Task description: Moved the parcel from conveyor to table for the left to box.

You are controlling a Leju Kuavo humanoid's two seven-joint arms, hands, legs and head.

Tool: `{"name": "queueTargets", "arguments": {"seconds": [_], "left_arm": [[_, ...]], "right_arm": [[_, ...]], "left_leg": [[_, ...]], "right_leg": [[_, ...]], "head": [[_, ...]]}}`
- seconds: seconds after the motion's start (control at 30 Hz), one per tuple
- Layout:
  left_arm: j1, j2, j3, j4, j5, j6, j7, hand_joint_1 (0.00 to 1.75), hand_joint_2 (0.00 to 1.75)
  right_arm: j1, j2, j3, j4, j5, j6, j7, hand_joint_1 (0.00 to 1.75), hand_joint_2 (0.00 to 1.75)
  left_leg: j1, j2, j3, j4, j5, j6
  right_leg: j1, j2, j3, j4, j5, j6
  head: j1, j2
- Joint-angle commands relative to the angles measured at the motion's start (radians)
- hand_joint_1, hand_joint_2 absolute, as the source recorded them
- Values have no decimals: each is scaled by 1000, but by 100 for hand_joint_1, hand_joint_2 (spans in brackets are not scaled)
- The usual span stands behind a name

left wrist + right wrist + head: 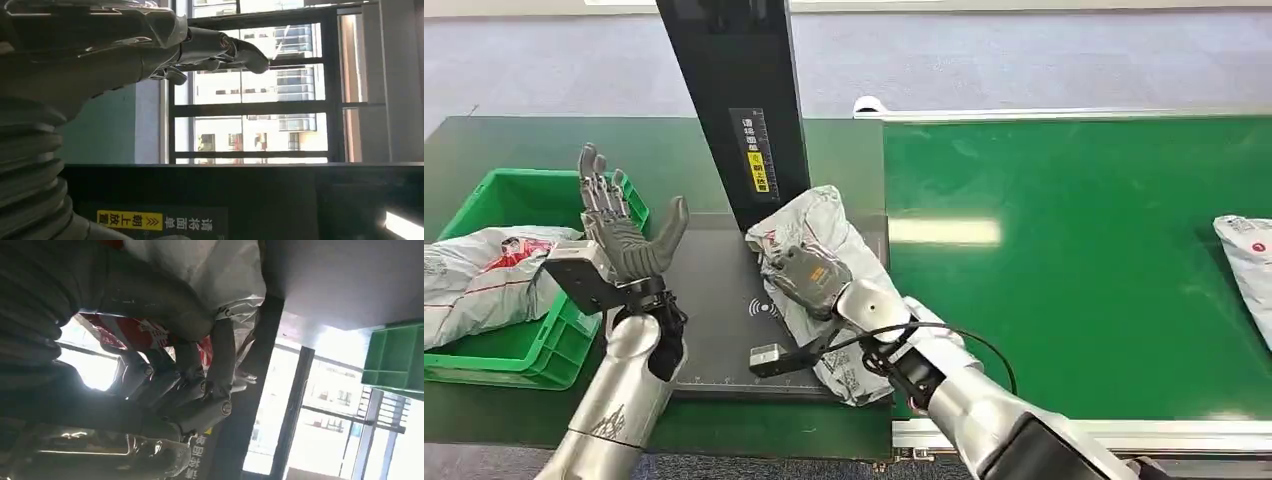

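Note:
A crumpled grey-white parcel (822, 228) with red print is held above the dark scan pad (714, 300) in front of the black post. My right hand (812, 275) grips it. In the right wrist view the thumb and dark fingers (190, 385) close around the parcel (200, 260). My left hand (619, 235) is raised upright to the left of the pad, fingers spread, holding nothing. In the left wrist view, the left hand (150, 45) has its fingers stretched out.
A green crate (534, 345) at the left holds other grey parcels (484, 275); the crate (395, 357) is also in the right wrist view. The black post (734, 100) with a yellow label stands behind the pad. Another parcel (1249, 260) lies on the green conveyor (1074, 280) at the right edge.

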Motion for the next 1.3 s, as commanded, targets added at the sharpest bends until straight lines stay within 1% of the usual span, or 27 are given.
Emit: {"name": "queueTargets", "arguments": {"seconds": [0.03, 0.13, 0.17, 0.2, 0.23, 0.3, 0.57, 0.63, 0.7, 0.73, 0.77, 0.83, 0.87, 0.9, 0.93, 0.97, 1.0, 1.03, 1.07, 1.1, 1.13, 1.17, 1.2, 1.23, 1.27, 1.3], "left_arm": [[-75, 5, -59, 159, 51, -50, 0, 0, 175], [-82, 0, -62, 175, 60, -51, 0, 0, 175], [-83, 1, -66, 181, 67, -58, 0, 0, 175], [-84, 3, -71, 183, 74, -63, 0, 0, 175], [-84, 3, -73, 183, 75, -62, 0, 0, 175], [-82, 6, -76, 178, 80, -56, 0, 0, 175], [-81, 7, -77, 178, 81, -57, 0, 0, 175], [-80, 9, -79, 178, 81, -60, 0, 0, 175], [-81, 11, -82, 186, 85, -68, 0, 0, 175], [-82, 11, -83, 187, 86, -70, 0, 0, 175], [-85, 11, -85, 189, 87, -75, 0, 0, 175], [-93, 10, -87, 192, 87, -74, 0, 0, 175], [-99, 9, -89, 194, 85, -70, 4, 0, 175], [-101, 10, -89, 192, 83, -63, 9, 0, 175], [-98, 12, -88, 186, 81, -58, 13, 0, 175], [-95, 14, -86, 182, 81, -56, 15, 0, 175], [-85, 19, -81, 169, 80, -48, 20, 0, 175], [-79, 23, -79, 161, 81, -47, 23, 0, 175], [-68, 33, -73, 149, 95, -55, 43, 0, 175], [-56, 48, -67, 137, 108, -66, 54, 0, 175], [-42, 57, -58, 126, 118, -72, 58, 0, 175], [-23, 67, -48, 111, 122, -80, 59, 0, 175], [-8, 72, -41, 98, 124, -85, 59, 0, 175], [4, 75, -34, 87, 125, -87, 56, 0, 175], [20, 81, -26, 72, 126, -89, 55, 0, 175], [29, 83, -19, 67, 128, -86, 56, 0, 175]], "right_arm": [[-13, -1, 63, 94, 15, -65, -26, 175, 175], [16, -13, 59, 83, 12, -124, -34, 175, 175], [22, -10, 51, 88, 6, -164, -42, 105, 175], [27, -9, 47, 86, 2, -203, -56, 28, 175], [31, -10, 43, 69, 0, -213, -64, 2, 175], [67, -26, -5, -48, 24, -213, -89, 0, 175], [70, -24, -13, -55, 20, -213, -96, 0, 175], [69, -18, -26, -48, 11, -213, -114, 0, 175], [61, 13, -58, 26, -63, -200, -207, 0, 175], [60, 16, -54, 33, -64, -193, -217, 0, 175], [67, 25, -60, 39, -91, -157, -246, 0, 175], [86, 27, -39, 24, -92, -196, -270, 0, 175], [106, 21, -32, -23, -83, -213, -273, 0, 175], [154, 10, -68, -121, -73, -213, -293, 0, 175], [196, 10, -126, -198, -83, -213, -336, 0, 175], [217, 17, -166, -236, -103, -213, -368, 0, 175], [248, 15, -157, -323, -223, -213, -383, 0, 175], [256, 5, -135, -367, -295, -213, -383, 0, 175], [258, -9, -109, -418, -421, -213, -383, 0, 175], [249, -17, -102, -433, -526, -213, -383, 0, 175], [244, -32, -107, -459, -611, -176, -383, 0, 175], [245, -67, -117, -516, -685, -121, -356, 0, 175], [248, -92, -131, -548, -728, -91, -347, 0, 175], [256, -103, -165, -568, -762, -111, -344, 0, 175], [266, -129, -209, -593, -844, -81, -356, 0, 175], [282, -137, -259, -615, -914, -68, -373, 0, 175]], "left_leg": [[0, -3, -2, -1, 2, 1], [0, -3, -1, -1, 1, 0], [0, -4, -1, -2, 3, 1], [0, -3, -1, -1, 2, 0], [0, -2, 0, 0, 1, 0], [0, -1, -1, 0, 1, 0], [0, -2, -3, 0, 2, 1], [0, -2, -2, 0, 2, 1], [0, -1, -2, 0, 1, 0], [0, -2, -2, 0, 2, 1], [0, -1, -2, 0, 1, 0], [0, -1, -2, -1, 2, 0], [0, -1, -1, 0, 1, 0], [0, -1, -1, 0, 1, 0], [1, -2, -1, -1, 2, 0], [1, -2, -1, 0, 1, 0], [0, -1, -1, 0, 1, 0], [1, -1, -2, -1, 1, 0], [0, 0, -2, 0, 1, 0], [0, 1, -2, 0, 0, 0], [0, 2, -3, 0, 1, 1], [0, 1, -3, 0, 1, 1], [0, 1, -2, 0, 1, 1], [0, 2, -3, 0, 2, 1], [0, 0, -3, 0, 1, 1], [0, 0, -2, -1, 1, 1]], "right_leg": [[0, -4, -1, -1, 1, 0], [0, -3, 0, -1, 1, 0], [0, -5, 0, -3, 2, 0], [0, -4, 0, -1, 1, 0], [0, -3, 0, -1, 0, 0], [0, -2, 0, 0, 0, 0], [0, -3, -2, 0, 1, 0], [0, -3, -2, -1, 2, 0], [0, -2, -1, 0, 1, 0], [0, -3, -2, -1, 1, 0], [0, -2, -1, 0, 1, 0], [0, -2, -1, -1, 1, 0], [0, -2, 0, 0, 1, 0], [0, -2, 0, -1, 0, 0], [1, -3, -1, -2, 1, 0], [1, -3, 0, -1, 1, 0], [0, -2, -1, -1, 0, 0], [1, -2, -1, -1, 1, 0], [1, -1, -2, 0, 1, 0], [0, 0, -2, 0, 1, 0], [1, 0, -3, 0, 1, 0], [0, 0, -3, 1, 1, 0], [0, 0, -2, 0, 1, 0], [0, 0, -2, -1, 2, 0], [0, -1, -2, -1, 2, 0], [0, -2, -1, -1, 1, 0]], "head": [[0, 0], [0, 0], [0, 0], [0, 0], [0, 0], [0, 0], [0, 0], [0, 0], [0, 0], [0, 0], [0, 0], [0, 0], [0, 0], [0, 0], [0, 0], [0, 0], [0, 0], [0, 0], [0, 0], [0, 0], [0, 0], [0, 0], [0, 0], [0, 0], [0, 0], [0, 0]]}}
